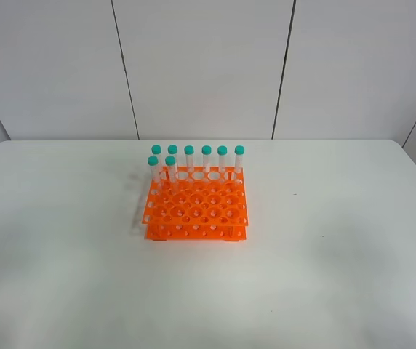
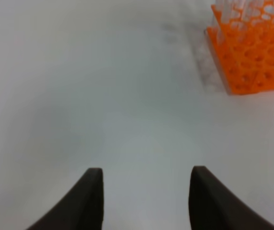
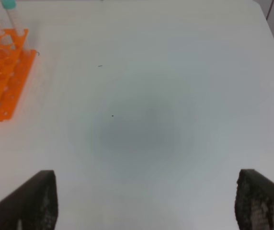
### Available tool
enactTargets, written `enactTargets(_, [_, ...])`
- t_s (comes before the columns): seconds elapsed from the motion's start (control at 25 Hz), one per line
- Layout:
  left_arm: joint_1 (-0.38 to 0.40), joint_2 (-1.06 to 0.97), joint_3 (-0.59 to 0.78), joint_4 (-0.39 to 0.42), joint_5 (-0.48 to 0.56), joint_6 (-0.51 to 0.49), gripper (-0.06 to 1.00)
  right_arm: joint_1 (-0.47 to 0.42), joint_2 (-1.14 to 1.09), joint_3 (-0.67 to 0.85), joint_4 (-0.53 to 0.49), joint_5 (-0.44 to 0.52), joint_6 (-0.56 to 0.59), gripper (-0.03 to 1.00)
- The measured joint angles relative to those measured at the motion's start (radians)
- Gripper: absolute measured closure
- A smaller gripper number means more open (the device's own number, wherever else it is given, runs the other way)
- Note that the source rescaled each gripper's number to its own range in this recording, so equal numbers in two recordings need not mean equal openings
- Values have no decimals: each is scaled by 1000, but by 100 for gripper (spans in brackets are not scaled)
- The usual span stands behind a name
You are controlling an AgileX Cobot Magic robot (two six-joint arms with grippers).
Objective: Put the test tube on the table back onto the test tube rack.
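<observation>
No test tube lies on the table in any of the three views, so the task reads as finished, or the loose tube is out of frame; which one cannot be told from here. The test tube rack sits mid-table, one orange rack, two tiers, grid of round holes. Count in the high view: eight teal-capped tubes standing upright in it, six along the back row and two one row forward at the rack's left end. All look identical, so the returned tube cannot be singled out. Neither arm shows in the high view. The left gripper hangs over bare tabletop, jaws partly apart with nothing between them, rack off to one side. The right gripper has its jaws spread wide, also empty, over bare table with the rack's edge and two tubes in the corner of its view. Judgement: the right arm looks parked, the left is still moving. If a tube remains, the next move calls for locating it first; otherwise nothing is left but to stay clear of the rack.
</observation>
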Motion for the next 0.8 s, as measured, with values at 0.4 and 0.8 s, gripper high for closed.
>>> enactTargets(0.4, [0,0,2,0,-9,-1,68,0,0,0,0,0,0,2])
enactTargets(0.8, [0,0,2,0,-9,-1,68,0,0,0,0,0,0,2])
